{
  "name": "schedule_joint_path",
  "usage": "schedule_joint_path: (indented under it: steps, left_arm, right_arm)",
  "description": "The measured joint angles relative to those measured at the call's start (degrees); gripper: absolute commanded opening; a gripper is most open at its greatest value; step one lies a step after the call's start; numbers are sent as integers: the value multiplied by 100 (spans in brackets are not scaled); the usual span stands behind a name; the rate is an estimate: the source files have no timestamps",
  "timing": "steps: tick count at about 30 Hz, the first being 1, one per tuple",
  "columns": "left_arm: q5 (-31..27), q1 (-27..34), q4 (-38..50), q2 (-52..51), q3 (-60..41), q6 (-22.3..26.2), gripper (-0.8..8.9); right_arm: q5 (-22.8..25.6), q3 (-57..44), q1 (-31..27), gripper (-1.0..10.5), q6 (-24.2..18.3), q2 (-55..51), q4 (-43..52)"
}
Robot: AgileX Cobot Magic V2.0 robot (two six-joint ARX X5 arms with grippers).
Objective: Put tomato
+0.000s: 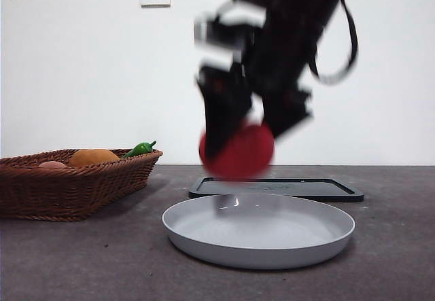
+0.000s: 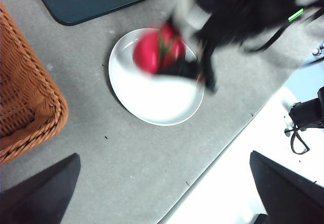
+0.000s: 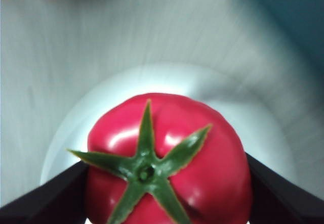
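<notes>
Your tomato (image 1: pixel 239 153) is hanging in the air above the white plate (image 1: pixel 306 243), and the right pincer (image 3: pixel 167 193) is gripping it on both sides. If you are letting go from this height, it is likely rolling off the shallow rim onto the table (image 1: pixel 394 260). The left pincer (image 2: pixel 164 196) is waiting wide apart, holding nothing.

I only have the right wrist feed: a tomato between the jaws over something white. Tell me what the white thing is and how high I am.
Observer: It is a shallow white plate; the tomato hangs clear above it, not touching.
Operator: Report what surrounds the plate.
Observer: A dark flat tray lies behind it, and a wicker basket stands to one side.
Operator: Give me the other arm.
Observer: The left gripper waits open, away from the plate, holding nothing.
</notes>
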Motion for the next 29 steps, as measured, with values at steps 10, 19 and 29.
schedule_joint_path:
  steps: [10, 19, 29]
  left_arm:
    - [-2, -7, 0, 0, 0, 0, 528]
    - [0, -7, -4, 0, 0, 0, 528]
    - [0, -7, -46, 0, 0, 0, 528]
  right_arm:
    - [-278, 1443, -1578, 211, -87, 573, 297]
    - [-446, 2133, -1915, 211, -90, 1681, 385]
    - [-450, 2509, -1937, 211, -96, 2583, 514]
